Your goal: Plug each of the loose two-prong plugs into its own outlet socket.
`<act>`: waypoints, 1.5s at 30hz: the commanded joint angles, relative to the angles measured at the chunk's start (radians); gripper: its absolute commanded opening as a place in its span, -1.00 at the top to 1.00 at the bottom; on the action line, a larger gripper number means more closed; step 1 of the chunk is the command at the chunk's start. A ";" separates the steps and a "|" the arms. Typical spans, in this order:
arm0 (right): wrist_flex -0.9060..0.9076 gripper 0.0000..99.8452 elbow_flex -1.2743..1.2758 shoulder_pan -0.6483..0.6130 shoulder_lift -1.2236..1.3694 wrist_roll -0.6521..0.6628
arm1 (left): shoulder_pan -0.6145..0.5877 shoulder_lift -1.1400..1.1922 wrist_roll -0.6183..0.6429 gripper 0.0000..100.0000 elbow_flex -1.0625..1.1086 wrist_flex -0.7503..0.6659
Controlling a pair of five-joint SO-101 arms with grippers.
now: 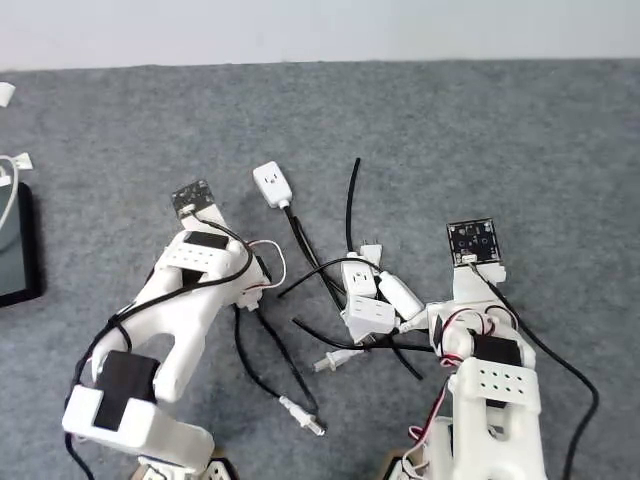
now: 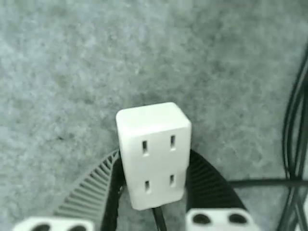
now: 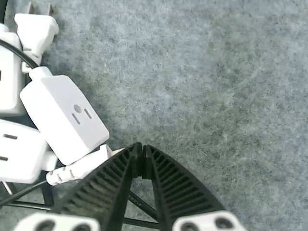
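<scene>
My left jaws clamp a socket block (image 2: 153, 154), its slots empty. My right jaws are pressed together, holding nothing, near a loose plug (image 3: 36, 29) on the desk (image 1: 500, 130). Seemingly nothing is plugged in yet.

White plastic arms (image 1: 180, 310), black motors (image 1: 125, 380), ribbed black tool fingers (image 3: 173, 187), red-white wires (image 1: 447, 350)

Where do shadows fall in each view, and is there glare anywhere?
High view: even light, faint shadows under the cables, no glare. Left wrist view: dim shadow beside the outlet. Right wrist view: soft shadow beside the adapter.
</scene>
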 commanded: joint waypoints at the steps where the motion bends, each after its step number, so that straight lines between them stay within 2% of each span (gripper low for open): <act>1: -0.022 0.98 -0.005 -0.008 0.004 0.011 | 0.057 -0.132 -0.086 0.97 0.022 0.046; 4: -0.021 0.98 -0.005 -0.008 0.004 0.011 | 0.095 -0.245 -0.176 0.97 0.068 0.069; 8: -0.015 0.98 -0.005 -0.008 -0.002 0.011 | 0.101 -0.411 -0.281 0.97 0.116 0.172; 12: 0.010 0.98 -0.012 -0.019 -0.005 0.011 | -0.015 -0.559 -0.279 0.97 0.151 0.236; 16: 0.102 0.98 -0.069 -0.111 -0.005 0.021 | -0.129 -0.694 -0.282 0.97 0.206 0.249; 20: 0.346 0.98 -0.218 -0.248 -0.005 0.181 | -0.155 -0.806 -0.347 0.97 0.338 0.299; 23: 0.472 0.98 -0.287 -0.380 -0.005 0.302 | -0.153 -0.891 -0.370 0.97 0.447 0.287; 29: 0.633 0.98 -0.365 -0.762 -0.002 0.362 | -0.146 -1.049 -0.405 0.97 0.611 0.224; 32: 0.693 0.98 -0.393 -0.975 0.005 0.334 | -0.146 -1.085 -0.422 0.97 0.664 0.176; 35: 0.662 0.98 -0.394 -1.155 0.005 0.204 | -0.149 -1.071 -0.446 0.97 0.676 0.135; 39: 0.585 0.96 -0.394 -1.331 0.012 0.051 | -0.153 -1.000 -0.476 0.97 0.673 0.074; 41: 0.547 0.89 -0.394 -1.380 0.050 -0.029 | -0.153 -0.945 -0.474 0.97 0.664 0.051; 45: 0.437 0.76 -0.388 -1.337 0.225 -0.121 | -0.155 -0.841 -0.474 0.97 0.616 0.046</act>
